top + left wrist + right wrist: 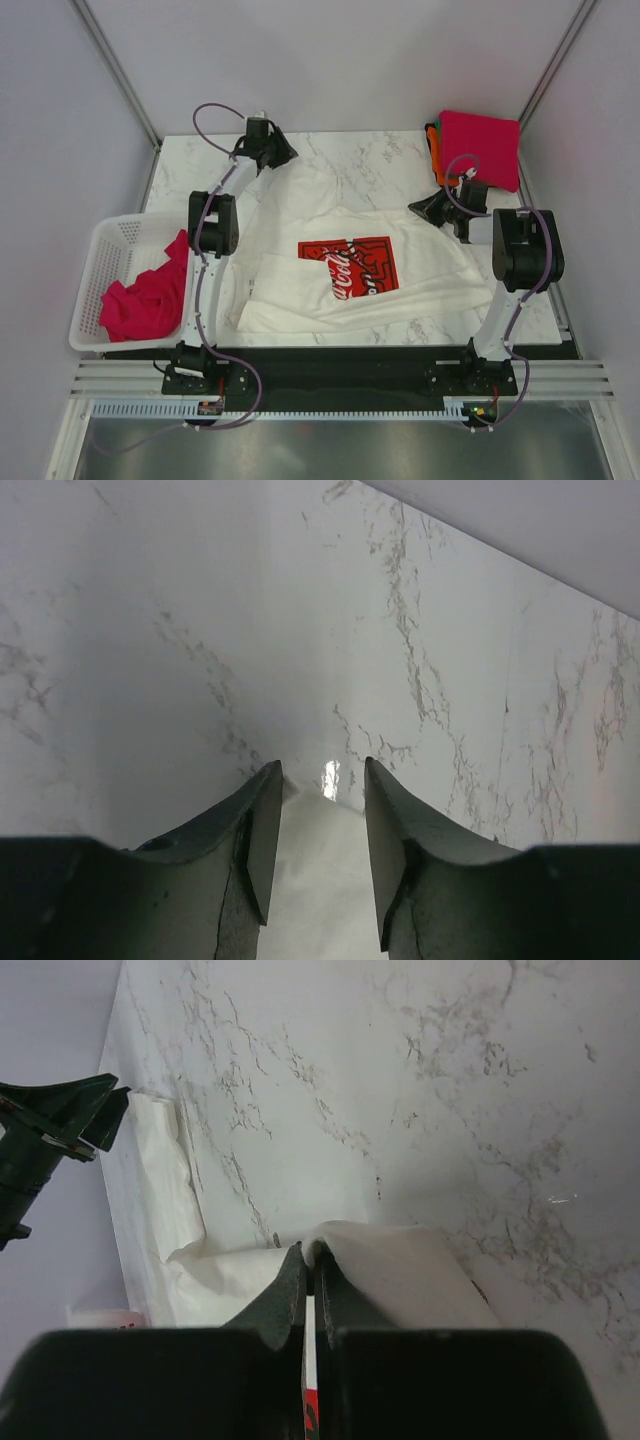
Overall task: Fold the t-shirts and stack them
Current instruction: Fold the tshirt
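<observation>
The white t-shirt (300,290) with the red Coca-Cola print (347,265) lies spread and rumpled in the middle of the table. My left gripper (283,153) is at the shirt's far left corner. In the left wrist view it (322,772) is open, with white cloth (310,880) lying between the fingers. My right gripper (424,211) is at the shirt's right edge. In the right wrist view it (313,1253) is shut on a raised fold of the white shirt (400,1270). A pink t-shirt (145,298) lies crumpled in the basket.
A white lattice basket (118,238) stands at the left edge. A stack of folded shirts, pink on top (482,148) with an orange edge (432,138) below, sits at the back right corner. My left gripper also shows in the right wrist view (60,1125).
</observation>
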You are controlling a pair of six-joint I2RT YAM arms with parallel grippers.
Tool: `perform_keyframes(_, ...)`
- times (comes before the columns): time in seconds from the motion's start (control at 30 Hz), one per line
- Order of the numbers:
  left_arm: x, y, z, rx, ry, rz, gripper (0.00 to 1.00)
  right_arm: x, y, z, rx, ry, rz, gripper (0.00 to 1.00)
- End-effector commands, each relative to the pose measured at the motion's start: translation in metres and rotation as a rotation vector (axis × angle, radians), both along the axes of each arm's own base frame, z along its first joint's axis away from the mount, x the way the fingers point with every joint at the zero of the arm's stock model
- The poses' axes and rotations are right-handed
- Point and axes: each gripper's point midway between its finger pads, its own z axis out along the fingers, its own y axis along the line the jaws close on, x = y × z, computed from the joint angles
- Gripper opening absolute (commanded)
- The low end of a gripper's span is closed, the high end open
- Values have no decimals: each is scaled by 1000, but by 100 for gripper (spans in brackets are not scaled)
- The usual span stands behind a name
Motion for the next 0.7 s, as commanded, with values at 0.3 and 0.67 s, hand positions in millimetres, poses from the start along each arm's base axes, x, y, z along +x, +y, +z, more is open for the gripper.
perform_keyframes(0.3, -7, 5, 4, 106, -3, -1, 59, 1, -5, -1, 88, -51, 13, 0)
perform_keyframes(0.67, -13, 14, 20, 316, -47, -53, 63, 1, -1, -6, 126, -50, 27, 0)
